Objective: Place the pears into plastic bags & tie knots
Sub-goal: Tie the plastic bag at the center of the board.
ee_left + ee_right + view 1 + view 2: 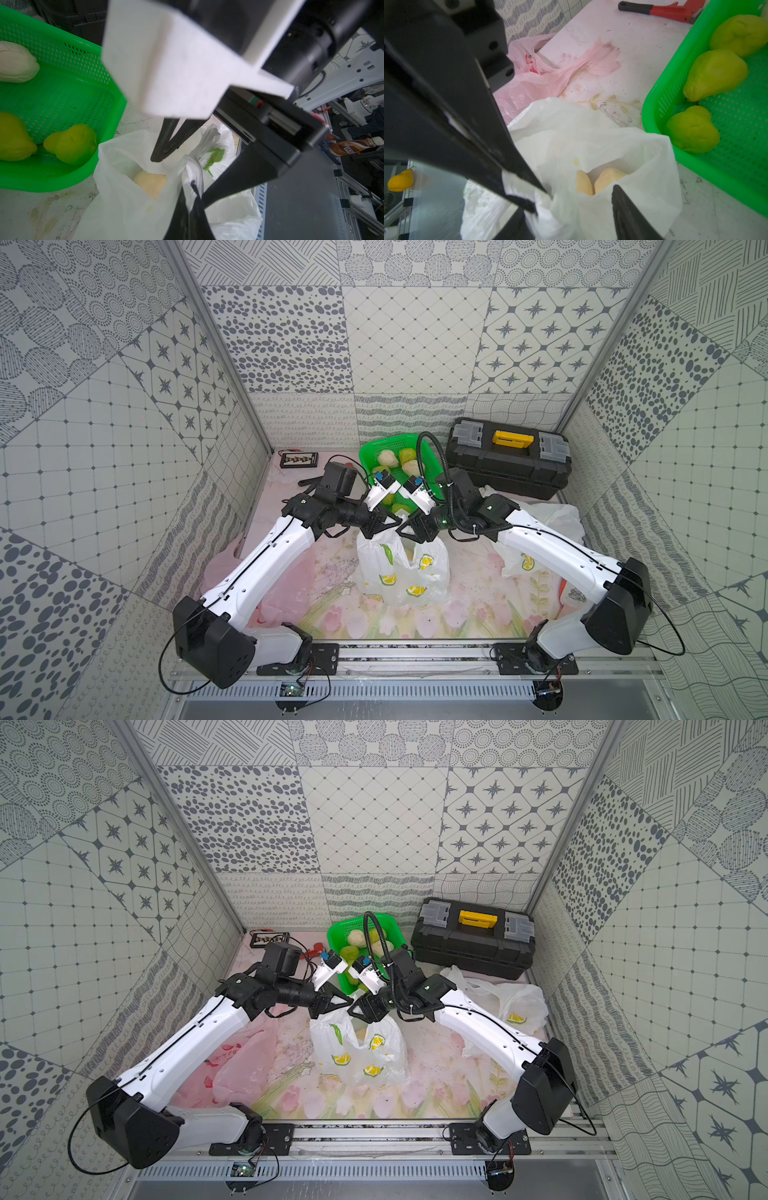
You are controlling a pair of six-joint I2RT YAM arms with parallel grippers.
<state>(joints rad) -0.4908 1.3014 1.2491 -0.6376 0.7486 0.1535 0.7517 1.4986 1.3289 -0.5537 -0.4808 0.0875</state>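
A white lemon-print plastic bag [401, 568] stands open at the table's middle, with cream pears [604, 180] inside. My left gripper [193, 199] is shut on a bunched strip of the bag's rim and holds it up. My right gripper [571, 222] is at the same mouth with its jaws apart, and bag film lies between them. In both top views the two grippers [395, 523] [405, 533] meet tip to tip over the bag. More pears [716, 74], yellow-green and cream, lie in the green basket [370, 452] just behind.
A black toolbox [507, 456] stands at the back right. A pink bag [286, 589] lies under the left arm, and another white lemon-print bag [536, 539] under the right arm. A black-handled red tool [670, 11] and a small black tray [299, 459] lie at the back left.
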